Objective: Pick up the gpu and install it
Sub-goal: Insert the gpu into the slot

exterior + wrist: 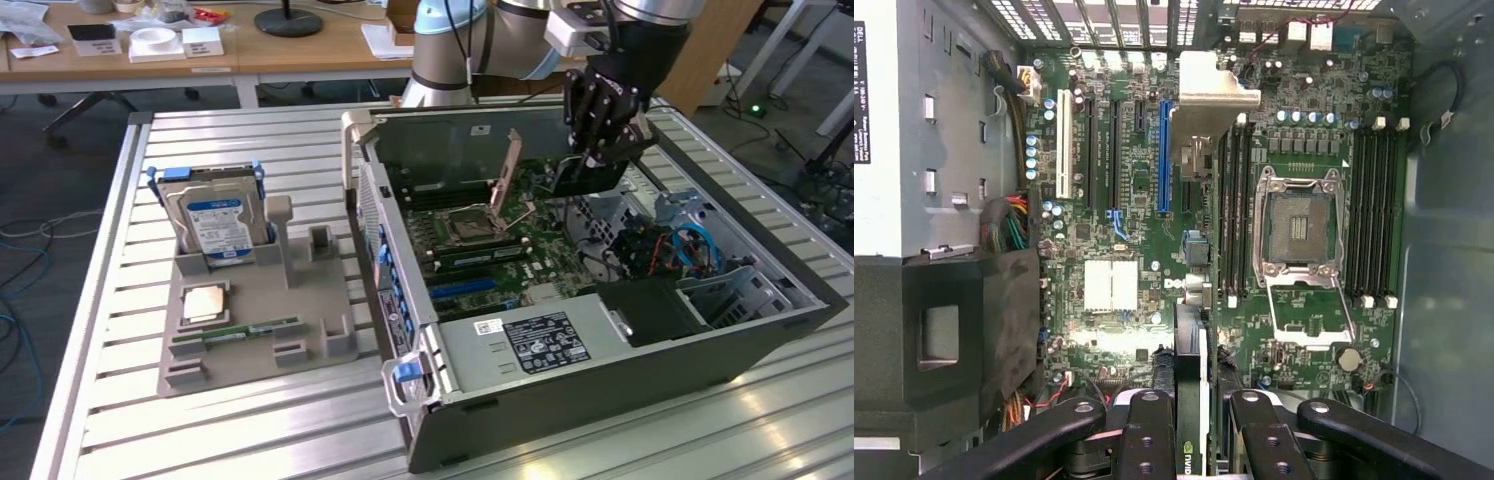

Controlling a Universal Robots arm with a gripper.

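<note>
My gripper [603, 140] hangs over the open computer case [574, 400] and is shut on the gpu [589, 176], a dark card held on edge above the far part of the motherboard [527, 245]. In the wrist view the gpu [1191, 380] runs edge-on between my fingers [1146, 432], its black cooler side carrying an NVIDIA mark. It is still clear of the board. The long blue expansion slot [1164, 155] lies further along the board, roughly in line with the card's edge. The blue slot [474, 287] is also visible in the exterior view.
A grey parts holder [314, 330] on the exterior view's left carries the silver hard drive [220, 225], a memory stick [247, 329] and a processor [203, 303]. Inside the case are the open processor socket [1301, 235], a raised latch lever [510, 170], the power supply [534, 340] and a black shroud [944, 330].
</note>
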